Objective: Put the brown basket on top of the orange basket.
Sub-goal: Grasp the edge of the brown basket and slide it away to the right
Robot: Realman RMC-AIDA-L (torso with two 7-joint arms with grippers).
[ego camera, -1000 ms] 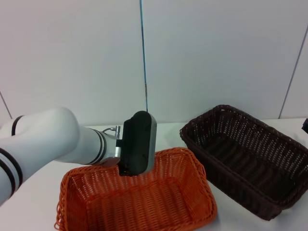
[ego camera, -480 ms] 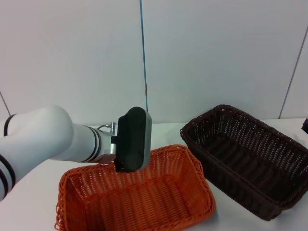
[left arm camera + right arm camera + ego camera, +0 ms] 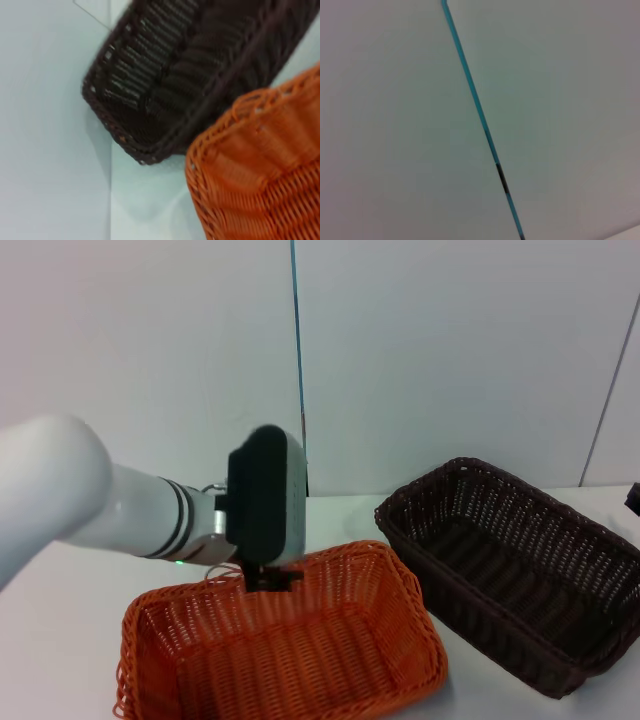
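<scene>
The orange basket (image 3: 300,660) sits empty on the white table at front centre; one of its corners also fills part of the left wrist view (image 3: 265,175). Just to its right, set at an angle and a small gap away, stands the empty brown basket (image 3: 520,570), seen dark and deep in the left wrist view too (image 3: 190,75). My left gripper (image 3: 268,578) hangs from the white arm just above the orange basket's far rim, holding nothing that I can see. Only a dark sliver of my right gripper (image 3: 635,500) shows at the right edge.
The white table (image 3: 60,640) runs back to a pale wall with a teal vertical seam (image 3: 298,350). The right wrist view shows only that wall and the seam (image 3: 480,120).
My left arm has risen a little, its gripper still close to the orange basket's far rim. Both baskets stay almost where they were.
</scene>
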